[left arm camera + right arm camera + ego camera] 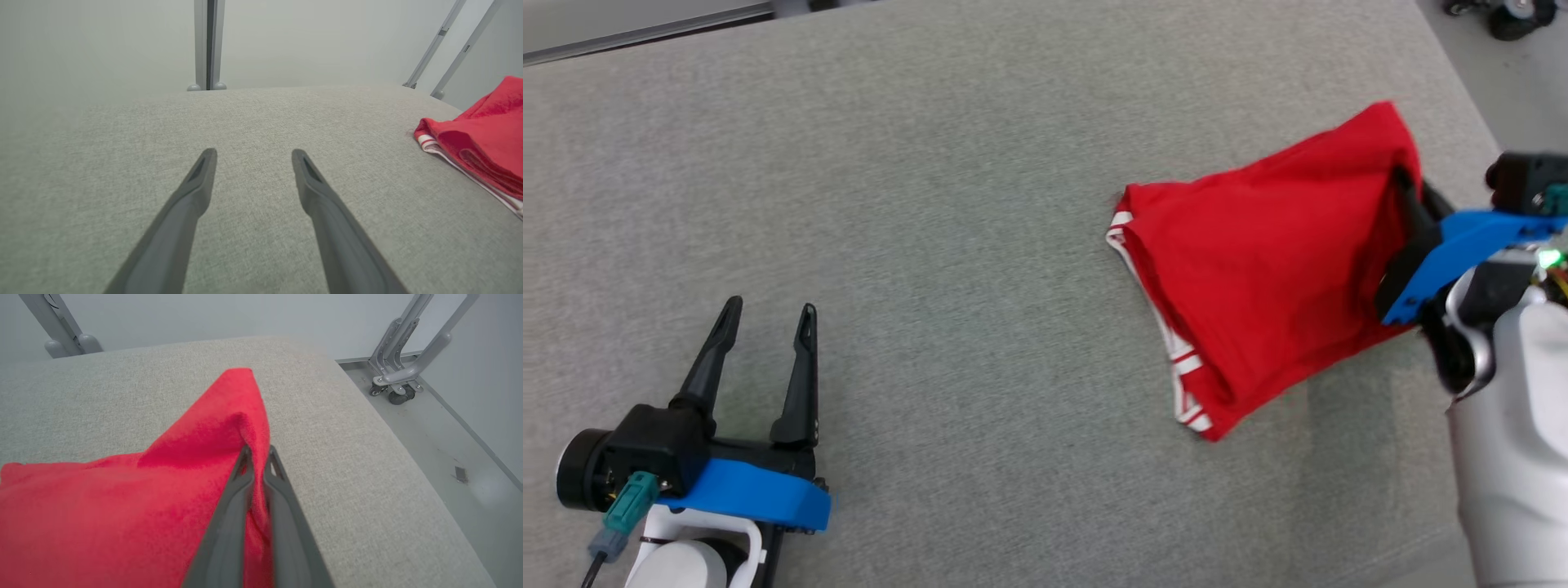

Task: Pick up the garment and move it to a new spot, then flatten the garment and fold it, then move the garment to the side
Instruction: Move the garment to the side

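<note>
Grey fabric surface (931, 204) bears a red garment (1258, 269) pinched by right claw (258, 452); left claw (771, 305) gapes empty.

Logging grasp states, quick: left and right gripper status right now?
Left gripper: open, holding nothing.
Right gripper: shut on a fold of the red garment.

On the table (947, 163), rightward, the garment (1258, 269) (left gripper (773, 305) well apart)
</note>
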You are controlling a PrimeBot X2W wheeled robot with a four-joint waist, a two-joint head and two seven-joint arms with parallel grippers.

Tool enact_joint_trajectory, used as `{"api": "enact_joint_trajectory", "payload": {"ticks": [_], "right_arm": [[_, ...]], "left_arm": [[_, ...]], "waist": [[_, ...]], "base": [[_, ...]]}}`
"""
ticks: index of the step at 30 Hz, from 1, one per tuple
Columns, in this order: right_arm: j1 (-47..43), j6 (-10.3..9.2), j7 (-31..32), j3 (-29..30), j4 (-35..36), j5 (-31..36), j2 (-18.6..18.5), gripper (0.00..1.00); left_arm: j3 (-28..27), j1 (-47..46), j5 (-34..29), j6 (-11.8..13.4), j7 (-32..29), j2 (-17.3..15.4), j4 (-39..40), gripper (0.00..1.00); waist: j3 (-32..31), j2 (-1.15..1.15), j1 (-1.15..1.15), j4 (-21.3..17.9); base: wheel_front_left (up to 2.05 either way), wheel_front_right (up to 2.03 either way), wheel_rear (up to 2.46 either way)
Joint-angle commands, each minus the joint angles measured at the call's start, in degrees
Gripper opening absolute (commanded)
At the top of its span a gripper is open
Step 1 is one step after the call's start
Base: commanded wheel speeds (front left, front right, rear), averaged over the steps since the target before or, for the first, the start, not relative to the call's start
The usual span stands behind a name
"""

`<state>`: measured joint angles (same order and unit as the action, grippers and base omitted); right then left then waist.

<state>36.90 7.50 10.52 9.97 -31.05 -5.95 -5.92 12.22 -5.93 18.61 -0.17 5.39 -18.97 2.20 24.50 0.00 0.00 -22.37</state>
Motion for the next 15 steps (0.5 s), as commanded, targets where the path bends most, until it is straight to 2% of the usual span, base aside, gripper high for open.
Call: {"api": "enact_joint_trajectory", "payload": {"ticks": [1,6,12,13,14,15], "right_arm": [[3.2,-0.02,0.6,1.2,-1.3,1.1,-2.0,0.0],[5.8,-0.02,0.9,5.9,-2.6,2.5,-6.4,0.0],[4.8,-0.02,1.1,10.7,-2.1,5.0,-10.3,0.0],[4.6,-0.02,0.8,11.4,-2.0,5.6,-10.3,0.26],[4.4,-0.02,0.3,12.0,-1.8,6.0,-10.1,0.83],[4.4,-0.02,-0.3,12.7,-1.6,6.4,-9.7,1.0]], "left_arm": [[-0.1,0.3,0.1,0.4,0.1,-0.1,0.5,1.0],[0.4,0.5,0.4,0.6,0.5,0.3,0.7,1.0],[0.6,0.8,0.6,0.9,1.2,0.5,0.6,1.0],[0.7,0.8,0.7,0.9,1.3,0.6,0.5,1.0],[0.7,0.8,0.7,0.9,1.4,0.6,0.4,1.0],[0.8,0.9,0.8,0.9,1.5,0.6,0.3,1.0]], "waist": [[0.6,0.0,0.0,2.0],[0.9,0.0,0.0,5.4],[1.5,0.0,0.0,7.7],[1.6,0.0,0.0,8.0],[1.6,0.0,0.0,8.2],[1.6,0.0,0.0,8.4]], "base": [[0.0,0.0,0.0],[0.0,0.0,0.0],[0.0,0.0,0.0],[0.0,0.0,0.0],[0.0,0.0,0.0],[0.0,0.0,0.0]]}}
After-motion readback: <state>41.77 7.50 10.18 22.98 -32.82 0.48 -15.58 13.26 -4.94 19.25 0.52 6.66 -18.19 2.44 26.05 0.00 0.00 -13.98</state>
